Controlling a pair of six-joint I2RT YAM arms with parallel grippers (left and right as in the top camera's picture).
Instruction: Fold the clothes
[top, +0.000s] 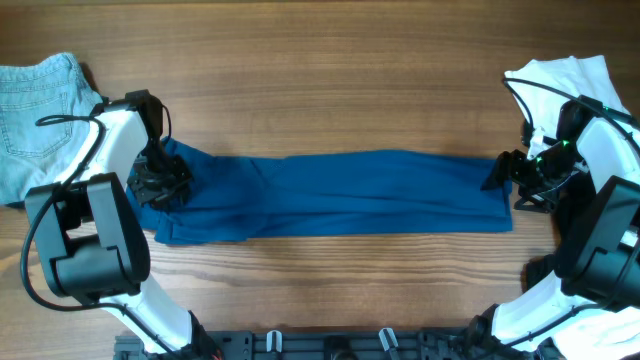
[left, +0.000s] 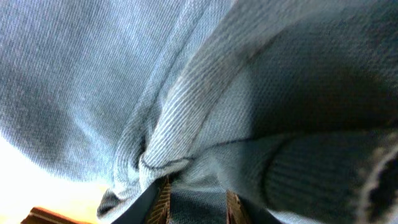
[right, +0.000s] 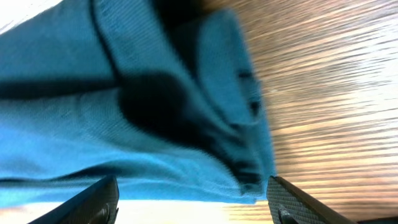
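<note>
Deep-blue fabric T-shirt (top: 340, 195), folded into a long band, lies nine to three o'clock across the wooden surface (top: 330, 90). The left tool (top: 160, 185) is opening over its nine o'clock end. The right tool (top: 503, 178) holds its fingers apart around the three o'clock hem, ready to pinch.

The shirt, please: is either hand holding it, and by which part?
The left hand is parting its fingers at the shirt's left end, not pinching it; the right hand is open astride the right edge, holding nothing.
</note>
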